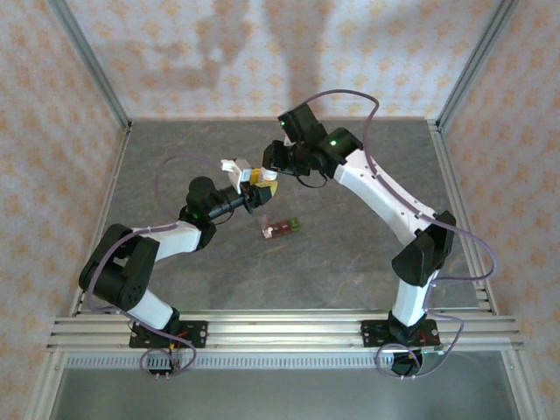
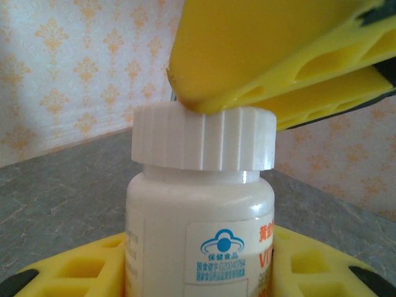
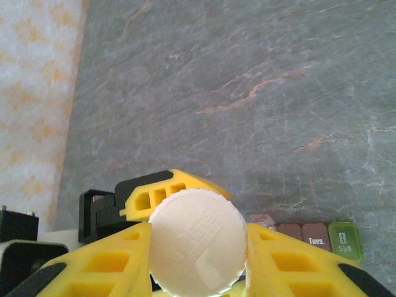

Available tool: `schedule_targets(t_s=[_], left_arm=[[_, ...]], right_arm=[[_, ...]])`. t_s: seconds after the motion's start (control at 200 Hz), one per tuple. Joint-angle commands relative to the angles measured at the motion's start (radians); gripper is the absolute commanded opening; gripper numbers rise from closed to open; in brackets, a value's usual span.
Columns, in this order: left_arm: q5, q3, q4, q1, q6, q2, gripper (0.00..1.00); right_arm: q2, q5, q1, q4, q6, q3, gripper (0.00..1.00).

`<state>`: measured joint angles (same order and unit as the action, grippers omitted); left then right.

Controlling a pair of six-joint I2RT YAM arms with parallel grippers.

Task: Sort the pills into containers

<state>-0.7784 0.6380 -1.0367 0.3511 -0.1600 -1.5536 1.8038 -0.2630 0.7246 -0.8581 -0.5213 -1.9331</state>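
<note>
A: What do you have on the left?

B: My left claw (image 1: 252,194) is clamped round the body of the bottle (image 2: 198,229), with a yellow finger on each side of it. As far as I can judge, it holds the bottle clear of the tabletop (image 1: 350,262).

A: And the top of the bottle?

B: The cap (image 2: 204,139) is on and faces my right claw (image 3: 198,247). That claw is part open at it, not clamped on the ribbed rim. So the bottle's long axis runs from one claw to the other. I judge the coming move is a twist about that line to free the cap.

A: Where are the containers?

B: The containers (image 1: 282,228) lie flat on the tabletop between my two arms. They sit just on the base side of the claws and touch neither. The strip runs roughly left to right across the top view, with its green end (image 3: 345,241) to the right. From the right wrist I see it past the cap, low and to the right.

A: Which arm is nearer to it?

B: The left claw, by a little, I judge. It also carries the bottle, so the pouring would fall to it. I take the pills to be inside the bottle.
</note>
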Motion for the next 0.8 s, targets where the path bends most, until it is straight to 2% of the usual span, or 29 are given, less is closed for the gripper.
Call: schedule_targets(t_s=[0.0, 0.095, 0.2, 0.31, 0.491, 0.626, 0.796], left_arm=[[-0.004, 0.021, -0.09, 0.007, 0.003, 0.02, 0.0], [-0.002, 0.015, -0.088, 0.005, 0.006, 0.023, 0.0], [-0.002, 0.014, -0.091, 0.006, 0.005, 0.026, 0.0], [-0.005, 0.014, -0.094, 0.005, 0.005, 0.026, 0.0], [-0.014, 0.014, -0.095, 0.003, 0.005, 0.022, 0.0], [-0.03, 0.022, -0.098, 0.003, -0.002, 0.013, 0.0], [-0.036, 0.026, -0.098, 0.003, -0.009, 0.014, 0.0]], right_arm=[[-0.015, 0.031, 0.058, 0.041, -0.136, 0.033, 0.37], [-0.018, 0.05, 0.048, 0.004, -0.104, -0.011, 0.42], [-0.053, 0.05, 0.018, -0.01, -0.078, -0.025, 0.6], [-0.12, 0.036, -0.022, 0.019, -0.052, 0.015, 0.71], [-0.168, -0.087, -0.093, 0.041, 0.063, 0.043, 0.75], [-0.106, -0.188, -0.148, -0.046, 0.176, -0.023, 0.76], [-0.009, -0.302, -0.154, -0.124, 0.247, -0.125, 0.76]])
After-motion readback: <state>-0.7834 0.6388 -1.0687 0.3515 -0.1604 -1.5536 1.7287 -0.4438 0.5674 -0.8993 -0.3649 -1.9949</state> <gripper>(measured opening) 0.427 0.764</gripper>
